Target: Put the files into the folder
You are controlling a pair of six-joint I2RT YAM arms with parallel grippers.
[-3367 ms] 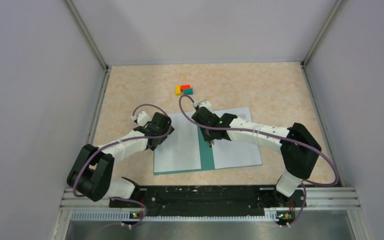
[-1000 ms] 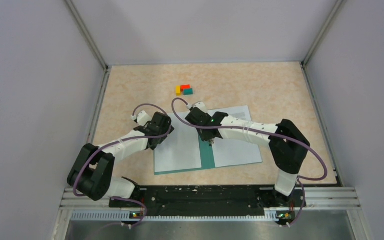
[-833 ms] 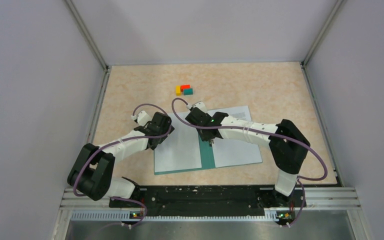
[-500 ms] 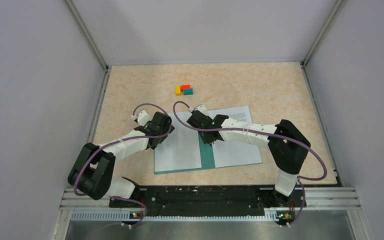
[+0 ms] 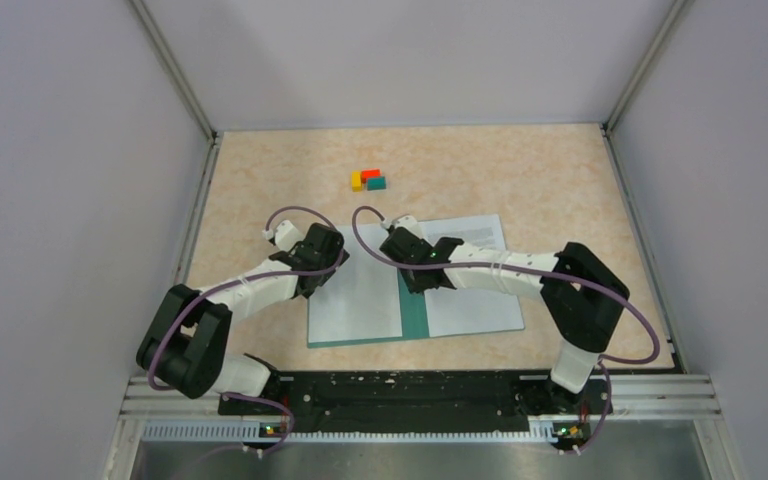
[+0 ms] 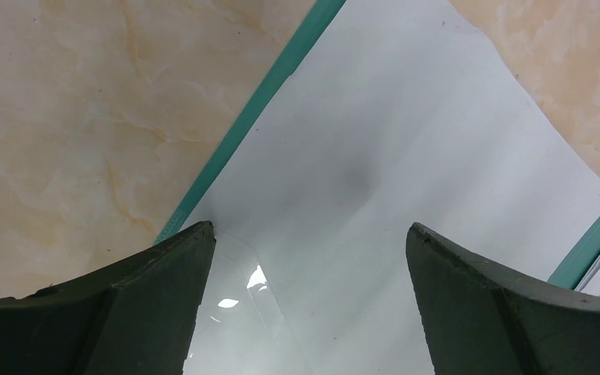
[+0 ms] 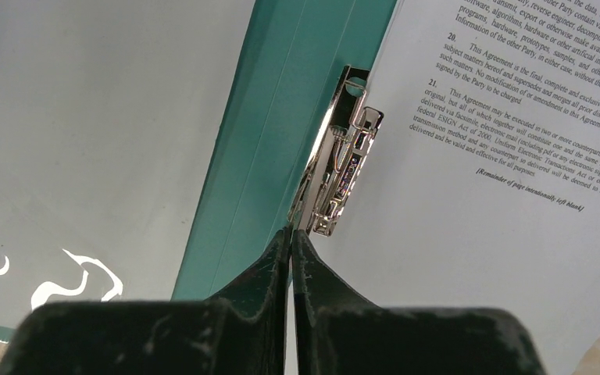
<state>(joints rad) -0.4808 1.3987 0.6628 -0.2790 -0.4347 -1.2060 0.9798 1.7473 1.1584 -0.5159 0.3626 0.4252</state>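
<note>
We saw right gripper [image 7: 291, 234] newly closed tight beside the clip [image 7: 342, 156] on the folder [image 7: 281, 117], left gripper [image 6: 308, 226] wide over a blank sheet [image 6: 375, 141], coloured blocks [image 5: 368, 180] beyond.

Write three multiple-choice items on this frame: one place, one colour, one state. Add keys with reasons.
1. Where is the metal clip?
A) at the folder's outer left edge
B) on the folder's inner spine, beside the printed sheet
C) off the folder entirely

2. What colour is the folder?
A) red
B) yellow
C) teal

3. How does the right claw stand?
A) shut, fingers together
B) wide open
C) out of view

Key:
1 B: the right wrist view shows it on the teal strip next to the text.
2 C: the spine and edges show teal.
3 A: the fingers meet at the clip's near end.
</note>
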